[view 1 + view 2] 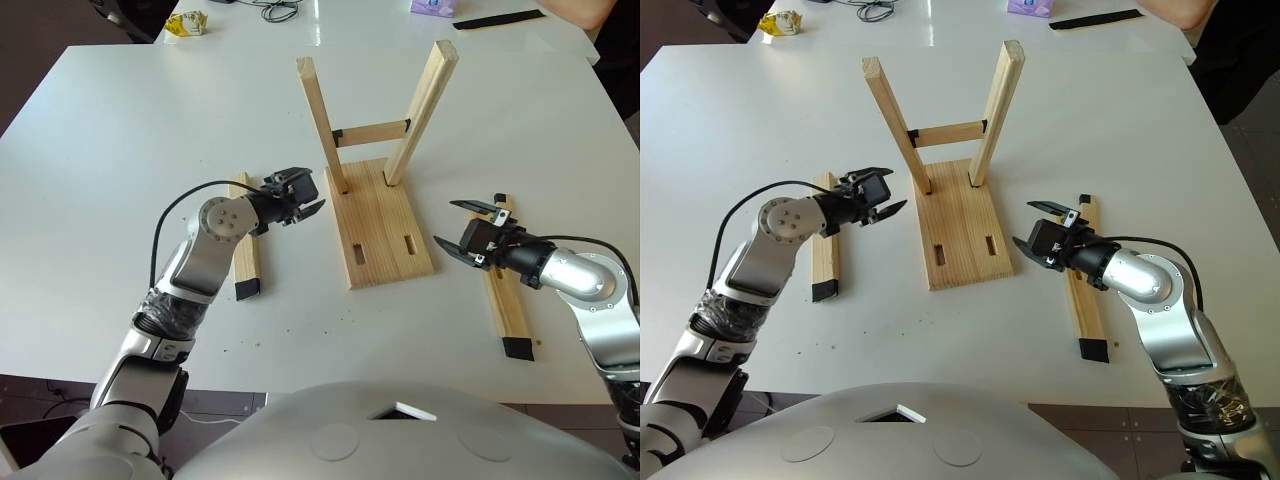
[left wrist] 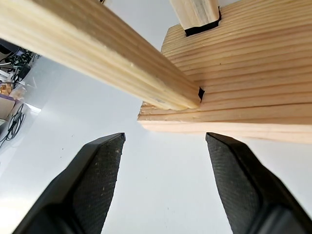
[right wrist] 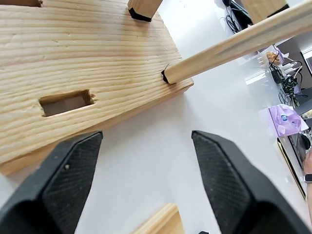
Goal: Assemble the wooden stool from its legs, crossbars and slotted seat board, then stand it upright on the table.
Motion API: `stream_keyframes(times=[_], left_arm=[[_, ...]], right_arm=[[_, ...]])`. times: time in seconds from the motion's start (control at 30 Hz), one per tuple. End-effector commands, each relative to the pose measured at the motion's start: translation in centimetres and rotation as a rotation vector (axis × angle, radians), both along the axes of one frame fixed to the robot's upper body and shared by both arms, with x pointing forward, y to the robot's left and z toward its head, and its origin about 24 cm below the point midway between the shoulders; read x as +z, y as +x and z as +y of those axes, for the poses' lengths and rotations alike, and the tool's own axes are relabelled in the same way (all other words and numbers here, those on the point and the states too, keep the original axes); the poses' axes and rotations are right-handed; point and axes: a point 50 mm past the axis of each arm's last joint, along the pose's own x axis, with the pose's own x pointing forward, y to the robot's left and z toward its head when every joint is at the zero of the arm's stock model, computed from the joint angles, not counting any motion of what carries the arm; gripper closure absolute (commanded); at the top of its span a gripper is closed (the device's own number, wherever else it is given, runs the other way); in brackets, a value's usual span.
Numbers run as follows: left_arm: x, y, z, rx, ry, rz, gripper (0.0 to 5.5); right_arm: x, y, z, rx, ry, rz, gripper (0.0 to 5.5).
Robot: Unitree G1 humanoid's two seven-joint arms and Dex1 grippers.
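The slotted seat board (image 1: pixel 385 235) lies flat mid-table. Two legs (image 1: pixel 322 120) (image 1: pixel 425 105) stand in its far slots, tilted apart and joined by a crossbar (image 1: pixel 372 132). The two near slots (image 1: pixel 358 250) are empty. One loose leg (image 1: pixel 247 262) lies left of the board under my left arm; another (image 1: pixel 505 310) lies on the right under my right arm. My left gripper (image 1: pixel 305 195) hovers open just left of the board, holding nothing. Right of the board, my right gripper (image 1: pixel 447 222) is also open and holds nothing. In the right wrist view an empty slot (image 3: pixel 66 103) faces the open fingers (image 3: pixel 63 180).
A yellow wrapper (image 1: pixel 187 23), cables (image 1: pixel 275 10), a purple packet (image 1: pixel 432 7) and a black strip (image 1: pixel 500 20) lie along the table's far edge. White tabletop (image 1: pixel 130 150) stretches bare to the left and in front of the board.
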Motion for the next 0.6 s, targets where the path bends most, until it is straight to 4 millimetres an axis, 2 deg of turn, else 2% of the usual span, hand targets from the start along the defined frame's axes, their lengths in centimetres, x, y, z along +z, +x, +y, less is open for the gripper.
stream_keyframes(times=[0.03, 0.2, 0.37, 0.53, 0.6], left_arm=[[0.7, -0.5, 0.5, 0.035, -0.026, -0.002, 2.42], [1.6, -0.8, -0.4, 0.032, -0.074, -0.003, 2.42], [1.4, -1.2, -0.4, 0.046, -0.084, 0.014, 2.42], [1.4, -0.8, -0.4, 0.032, -0.078, 0.02, 2.42], [1.5, -0.6, -0.4, 0.035, -0.079, 0.016, 2.42]], right_arm=[[-0.6, -0.6, 0.4, 0.04, -0.013, 0.014, 2.1], [-1.8, -1.5, 1.7, 0.13, -0.046, 0.026, 2.1], [-1.7, -1.4, 3.9, 0.179, 0.026, 0.017, 2.1], [-1.3, -1.5, 4.0, 0.085, 0.127, 0.047, 2.1], [-0.5, -0.8, 3.3, -0.003, 0.158, 0.019, 2.1]])
